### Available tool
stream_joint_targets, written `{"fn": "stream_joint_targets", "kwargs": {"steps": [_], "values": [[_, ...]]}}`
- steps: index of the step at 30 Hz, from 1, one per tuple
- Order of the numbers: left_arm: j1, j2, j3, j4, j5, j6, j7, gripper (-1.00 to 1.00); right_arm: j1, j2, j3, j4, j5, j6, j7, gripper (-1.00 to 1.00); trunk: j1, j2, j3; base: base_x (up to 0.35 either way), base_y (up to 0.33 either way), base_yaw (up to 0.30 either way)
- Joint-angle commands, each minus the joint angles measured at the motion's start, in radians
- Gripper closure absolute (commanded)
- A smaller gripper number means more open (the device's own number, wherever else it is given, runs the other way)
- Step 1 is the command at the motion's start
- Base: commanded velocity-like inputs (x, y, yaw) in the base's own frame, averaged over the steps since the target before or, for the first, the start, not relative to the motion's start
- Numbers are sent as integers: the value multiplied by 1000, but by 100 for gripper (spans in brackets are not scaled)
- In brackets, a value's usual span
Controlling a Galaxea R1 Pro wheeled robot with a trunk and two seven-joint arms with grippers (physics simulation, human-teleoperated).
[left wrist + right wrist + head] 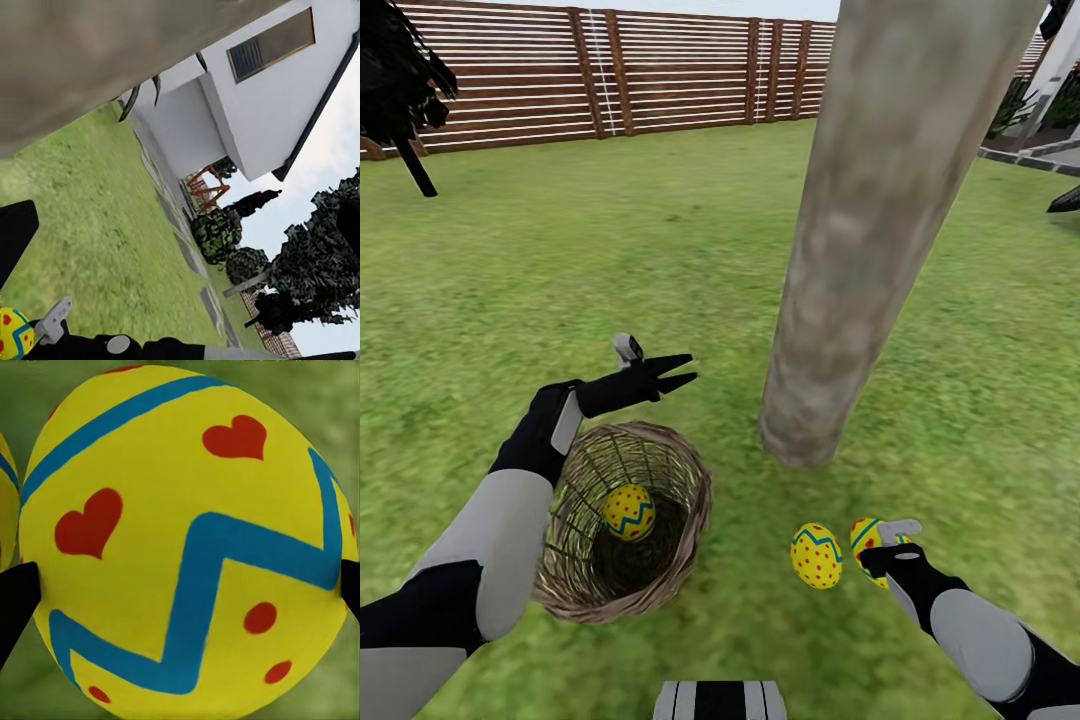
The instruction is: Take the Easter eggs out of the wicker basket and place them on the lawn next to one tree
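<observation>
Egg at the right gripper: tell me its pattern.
Yellow egg with a blue zigzag band, red hearts and red dots; clearest in the right wrist view.

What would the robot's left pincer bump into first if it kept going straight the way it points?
Probably the tree. The left pincer hovers past the wicker basket, pointing at the trunk with only lawn between. Depth is unclear, so it might slip past.
</observation>
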Motion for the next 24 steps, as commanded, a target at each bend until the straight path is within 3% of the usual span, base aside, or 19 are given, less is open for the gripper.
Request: {"fn": "stream_joint_targets", "kwargs": {"steps": [1, 9, 13, 24], "values": [[0, 0, 3, 0, -2, 8, -6, -100, -1, 0, -5, 0, 9, 3, -2, 100, 0, 0, -1, 132, -5, 0], [3, 10, 4, 4, -1, 6, -18, -100, -1, -1, -5, 0, 9, 2, -2, 100, 0, 0, -1, 109, -26, 0], [5, 18, 4, 4, -1, 6, -55, -100, -1, -1, -5, -1, 9, 2, -2, 100, 0, 0, -1, 0, 0, 0], [5, 24, 2, -4, -3, 6, -60, -100, -1, -1, -6, -11, 9, -43, -2, 100, 5, -3, -43, 0, 0, 0]]}}
